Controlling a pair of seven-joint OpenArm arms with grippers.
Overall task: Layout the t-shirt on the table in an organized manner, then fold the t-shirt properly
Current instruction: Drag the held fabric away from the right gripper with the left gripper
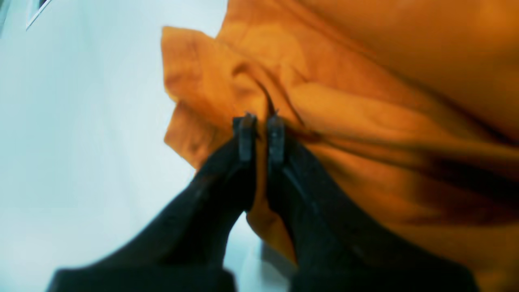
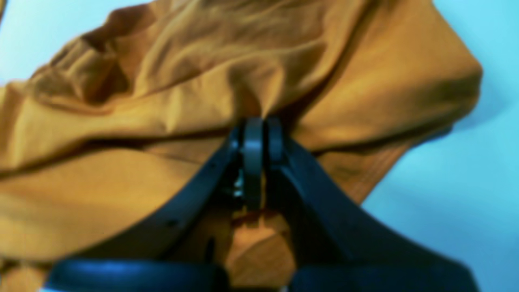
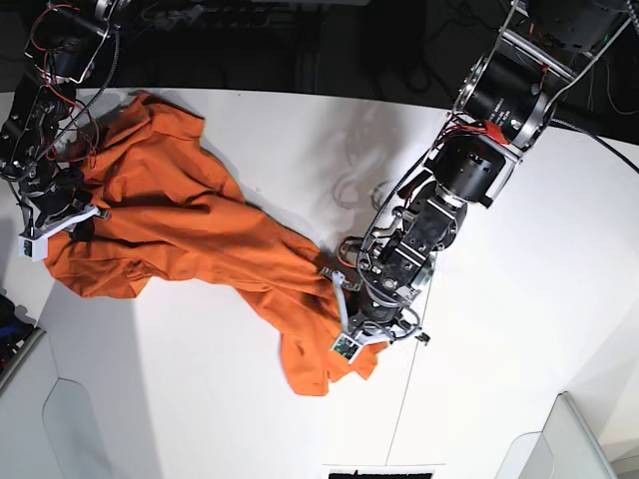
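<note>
T-shirt (image 3: 190,235) pinched in both grippers

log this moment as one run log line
left gripper: shut on t-shirt | right gripper: shut on t-shirt | t-shirt: crumpled, unfolded on table

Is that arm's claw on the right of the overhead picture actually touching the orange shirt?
Touching. The left wrist view shows the left gripper shut on a pinched ridge of the t-shirt, cloth squeezed between its fingertips.
</note>
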